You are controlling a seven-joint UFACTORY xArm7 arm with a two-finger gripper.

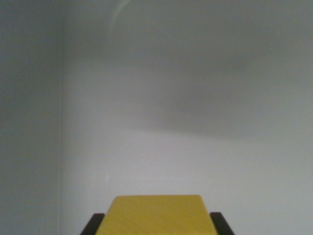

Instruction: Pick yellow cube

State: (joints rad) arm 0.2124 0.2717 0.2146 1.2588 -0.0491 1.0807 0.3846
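Note:
A yellow cube (157,214) fills the bottom middle of the wrist view, its flat top face toward the camera. Two dark fingertips (94,225) flank it, one at each side, pressed against its left and right faces. My gripper (157,226) is shut on the cube. The lower part of the cube and most of the fingers lie below the frame edge.
A plain pale grey surface (195,98) lies beyond the cube, with a soft darker shadow across the middle. A faint vertical seam (61,122) runs down the wrist view's left side.

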